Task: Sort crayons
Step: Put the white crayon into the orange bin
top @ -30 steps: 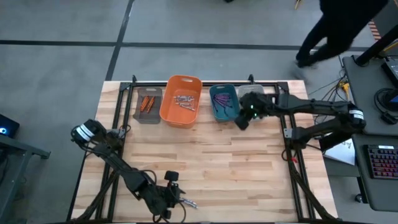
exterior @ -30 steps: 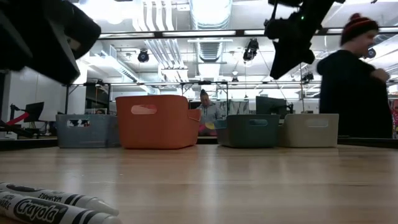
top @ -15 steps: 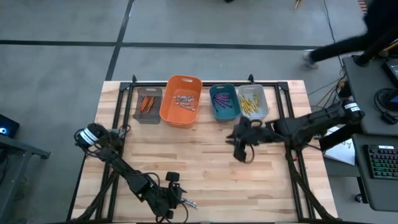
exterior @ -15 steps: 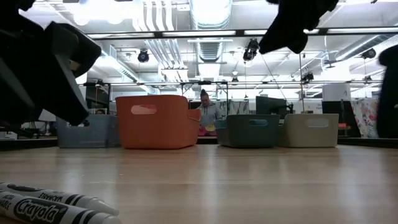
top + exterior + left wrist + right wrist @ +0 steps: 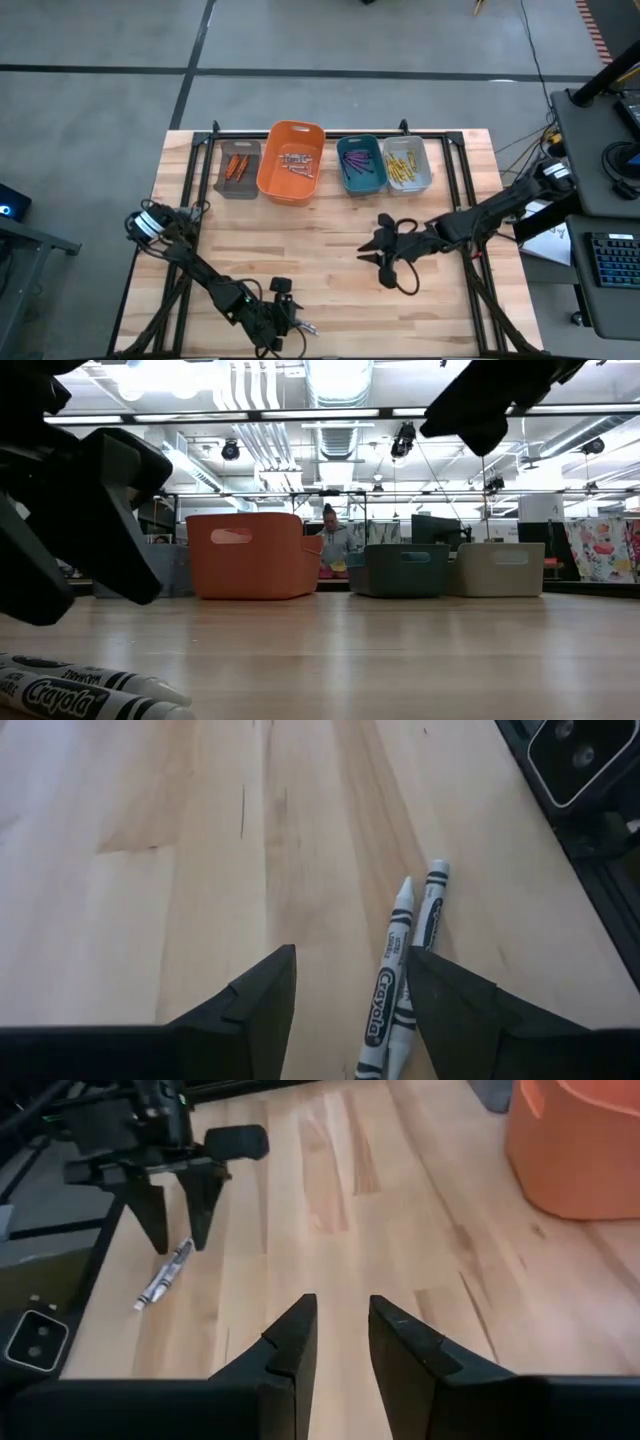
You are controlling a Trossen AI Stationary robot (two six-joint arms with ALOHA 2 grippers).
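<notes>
I see left claw [image 5: 345,995] spread above desk [image 5: 150,870]; two white paper-wrapped wax crayons [image 5: 400,975] just beside one finger, untouched.

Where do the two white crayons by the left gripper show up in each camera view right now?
High view: white crayons near the table's front edge, beside the left gripper.
Low view: bottom left corner, closest to the camera.
Left wrist view: lying side by side on the wood, by the fingers.
Right wrist view: far off, under the left gripper.
Shared landmark: orange bin, except in the left wrist view.
</notes>
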